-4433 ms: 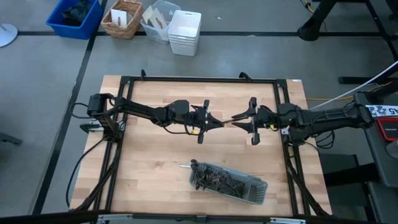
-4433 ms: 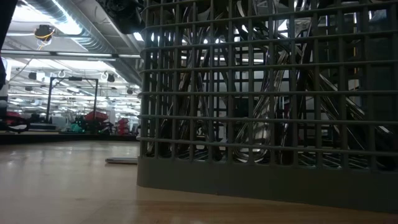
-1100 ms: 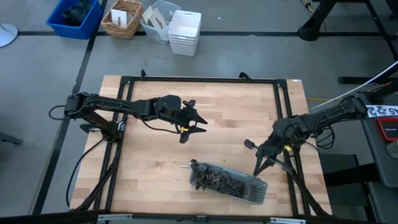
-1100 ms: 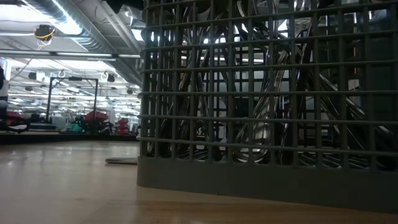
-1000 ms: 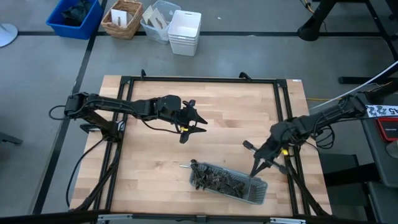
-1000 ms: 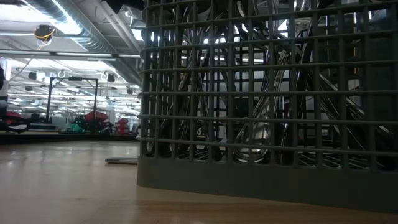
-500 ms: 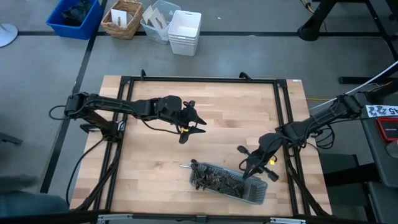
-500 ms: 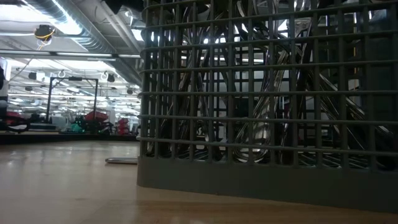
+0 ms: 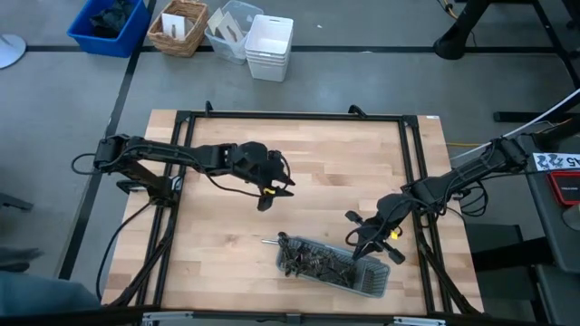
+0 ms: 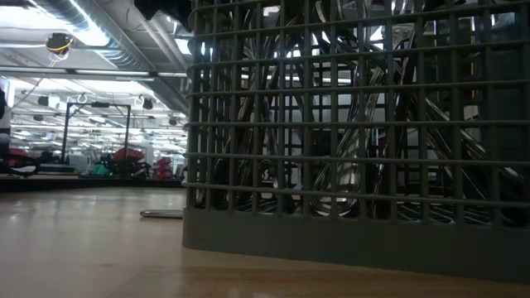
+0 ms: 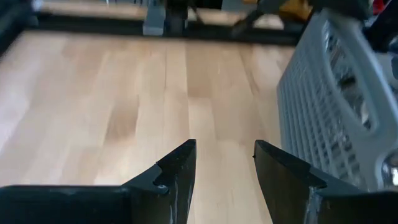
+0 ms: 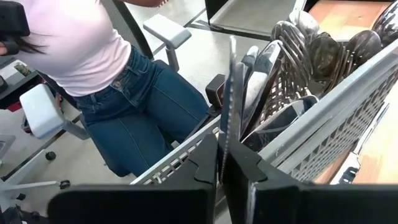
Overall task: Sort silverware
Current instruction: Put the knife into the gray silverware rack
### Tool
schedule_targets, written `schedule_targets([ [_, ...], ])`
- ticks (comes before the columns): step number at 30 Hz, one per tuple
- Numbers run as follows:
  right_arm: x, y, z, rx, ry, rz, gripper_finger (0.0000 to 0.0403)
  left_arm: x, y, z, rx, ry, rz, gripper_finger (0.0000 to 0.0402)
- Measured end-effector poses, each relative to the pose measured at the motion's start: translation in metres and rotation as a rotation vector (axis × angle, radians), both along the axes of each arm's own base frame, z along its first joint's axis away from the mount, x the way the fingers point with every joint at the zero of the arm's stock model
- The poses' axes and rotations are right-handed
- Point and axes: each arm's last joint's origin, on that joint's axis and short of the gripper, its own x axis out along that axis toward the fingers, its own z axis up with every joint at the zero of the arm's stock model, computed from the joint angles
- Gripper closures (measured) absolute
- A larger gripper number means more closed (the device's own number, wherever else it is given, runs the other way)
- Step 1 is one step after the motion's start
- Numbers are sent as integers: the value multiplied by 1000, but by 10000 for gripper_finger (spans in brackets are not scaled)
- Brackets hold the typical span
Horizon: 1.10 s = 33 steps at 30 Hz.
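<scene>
Right gripper: has travelled from mid-bench to tray end; fingers pinched on one knife among silverware in tray. Handed-over knife apparently being put into tray. Left gripper: fingers spread, empty, mid-bench.

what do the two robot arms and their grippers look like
Both arms are slim, dark and jointed, with black cables trailing along them. The left gripper and right gripper each carry a small yellow mark by the wrist. The fingers are black, flat and wedge-shaped, tapering to blunt tips.
</scene>
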Motion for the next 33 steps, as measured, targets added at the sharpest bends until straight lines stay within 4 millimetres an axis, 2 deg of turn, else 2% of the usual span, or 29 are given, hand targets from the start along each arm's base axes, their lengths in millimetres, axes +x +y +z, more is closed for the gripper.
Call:
schedule_targets([
  [5,0,0,0,1,0,0,349,-7,-5,-10,-39,134,6,247],
  [10,0,0,1,-2,-6,-9,296,-10,-17,-15,-46,200,-26,247],
  [13,0,0,1,-1,-6,-9,280,-13,-27,-18,-73,240,-35,247],
  [21,-2,-1,6,21,-30,11,280,-24,-57,-25,-232,401,15,247],
  [26,-6,-1,24,108,-19,37,279,-29,-71,-27,-280,457,32,247],
  [33,-8,1,47,177,-31,109,279,-34,-87,-29,-251,479,-27,247],
])
